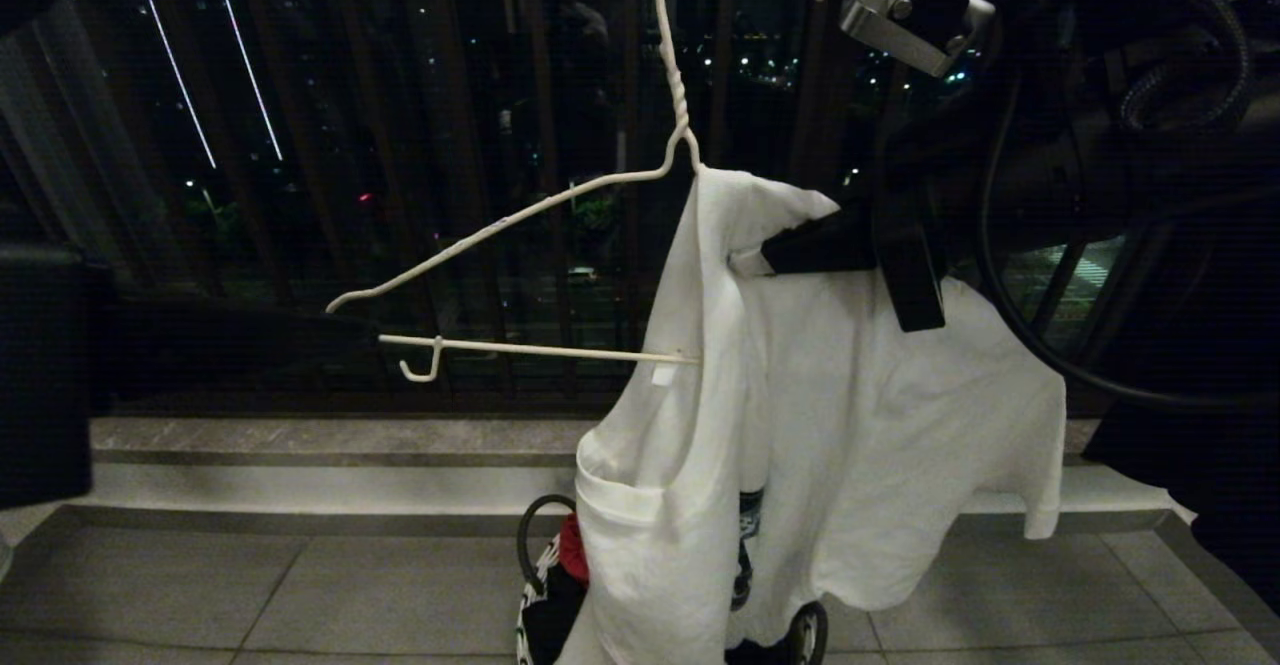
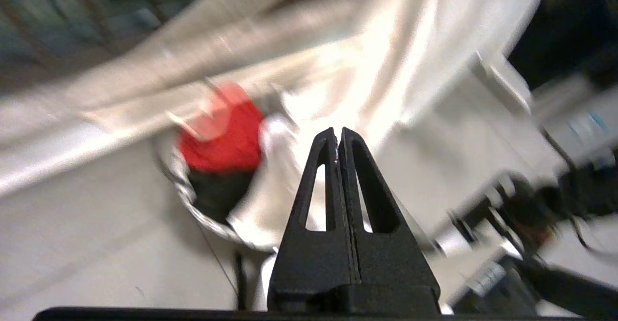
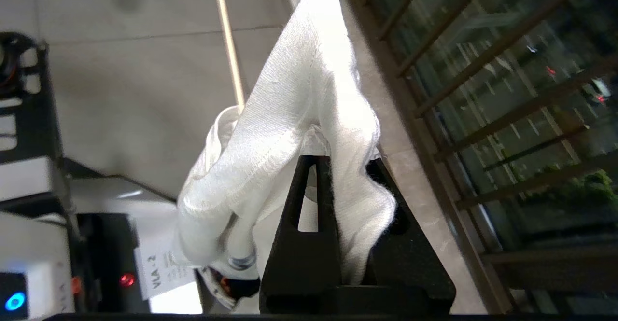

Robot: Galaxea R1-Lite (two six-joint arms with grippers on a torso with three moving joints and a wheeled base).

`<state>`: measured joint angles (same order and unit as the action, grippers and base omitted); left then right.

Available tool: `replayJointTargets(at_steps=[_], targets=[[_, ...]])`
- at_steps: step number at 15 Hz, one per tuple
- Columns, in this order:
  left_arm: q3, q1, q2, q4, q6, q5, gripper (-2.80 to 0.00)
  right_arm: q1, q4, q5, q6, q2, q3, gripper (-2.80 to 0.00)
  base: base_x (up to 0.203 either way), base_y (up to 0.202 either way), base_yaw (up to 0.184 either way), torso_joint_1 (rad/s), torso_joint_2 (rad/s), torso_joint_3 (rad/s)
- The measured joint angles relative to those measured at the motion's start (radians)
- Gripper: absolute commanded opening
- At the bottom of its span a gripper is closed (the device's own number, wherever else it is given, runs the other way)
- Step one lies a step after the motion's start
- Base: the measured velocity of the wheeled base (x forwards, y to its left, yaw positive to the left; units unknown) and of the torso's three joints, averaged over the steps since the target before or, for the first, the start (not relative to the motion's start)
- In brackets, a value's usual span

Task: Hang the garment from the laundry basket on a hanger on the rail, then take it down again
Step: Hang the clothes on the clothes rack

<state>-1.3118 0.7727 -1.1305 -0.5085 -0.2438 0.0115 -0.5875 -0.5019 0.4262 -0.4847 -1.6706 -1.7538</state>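
Garment (image 1: 850,425) hangs off one side of the white wire hanger (image 1: 560,200), pinched by the right gripper (image 1: 745,263).

White T-shirt cloth is draped over the hanger's right shoulder only; the left shoulder and the bottom wire with its small hook are bare, in front of the dark railing (image 1: 450,145). Right gripper's jaws are clamped on a fold of the shirt, cloth bunched between the fingers (image 3: 309,200) in the right wrist view. Left gripper (image 2: 337,140) is closed on nothing, its tips pressed together above the laundry basket (image 2: 181,186). The basket sits on the tiled floor (image 1: 200,595) right under the shirt's hem, with a red cloth (image 2: 224,135) and a black garment (image 2: 217,193) inside. A paper label (image 3: 161,270) by the robot base reads "VLA-2".
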Motion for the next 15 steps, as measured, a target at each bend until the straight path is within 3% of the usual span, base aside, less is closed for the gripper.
replayJointTargets(at_steps=[2, 3, 10, 13, 15], targets=[[-0.004, 0.062, -0.073, -0.022, -0.05, 0.001, -2.8, 0.012, 0.023, -0.002, 0.018, 0.004, -0.002, -2.8, 0.0, 0.0, 0.0, 0.0, 0.0, 0.0], [-0.004, 0.074, -0.109, -0.025, -0.069, 0.002, 0.0, 0.013, 0.046, -0.003, 0.037, 0.006, -0.003, -2.8, 0.0, 0.0, 0.0, 0.0, 0.0, 0.0], [0.025, 0.088, -0.341, 0.025, -0.168, 0.042, 0.0, 0.024, 0.07, -0.013, 0.055, 0.027, -0.007, -2.8, 0.0, 0.0, 0.0, 0.0, 0.0, 0.0], [0.028, 0.069, -0.404, 0.118, -0.21, 0.141, 0.0, 0.024, 0.071, -0.012, 0.052, 0.039, -0.006, -2.8, 0.0, 0.0, 0.0, 0.0, 0.0, 0.0], [0.029, 0.067, -0.417, 0.129, -0.228, 0.151, 0.0, 0.024, 0.07, -0.012, 0.051, 0.045, -0.001, -2.8, 0.0, 0.0, 0.0, 0.0, 0.0, 0.0]])
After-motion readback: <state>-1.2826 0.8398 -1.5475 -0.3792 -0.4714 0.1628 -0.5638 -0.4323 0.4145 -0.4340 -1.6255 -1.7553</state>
